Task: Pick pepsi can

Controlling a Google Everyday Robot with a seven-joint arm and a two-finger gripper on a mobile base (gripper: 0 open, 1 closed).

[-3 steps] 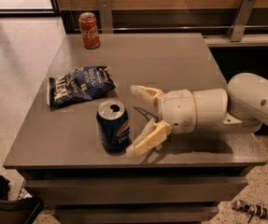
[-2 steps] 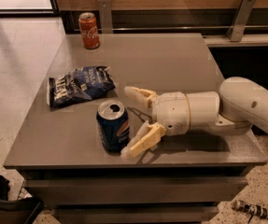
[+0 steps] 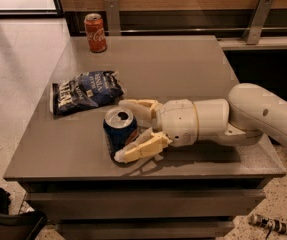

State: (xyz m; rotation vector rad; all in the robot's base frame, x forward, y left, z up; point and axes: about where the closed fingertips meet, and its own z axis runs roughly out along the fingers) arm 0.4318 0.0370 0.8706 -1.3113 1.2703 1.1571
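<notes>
The pepsi can [image 3: 118, 131] is dark blue with a silver top and stands upright near the front edge of the grey table [image 3: 183, 69]. My gripper [image 3: 124, 131] reaches in from the right at table height. Its two cream fingers are spread around the can. One finger [image 3: 138, 106] lies behind the can and the other [image 3: 140, 148] lies in front of it. Whether the fingers touch the can I cannot tell. The can stands on the table.
A flat dark blue snack bag [image 3: 85, 91] lies just left of and behind the can. A red cola can [image 3: 95, 32] stands at the table's far left edge. A wooden wall with metal brackets [image 3: 257, 19] runs behind the table.
My gripper has moved left, so its open fingers now straddle the pepsi can instead of ending just beside it. The can has not moved.
</notes>
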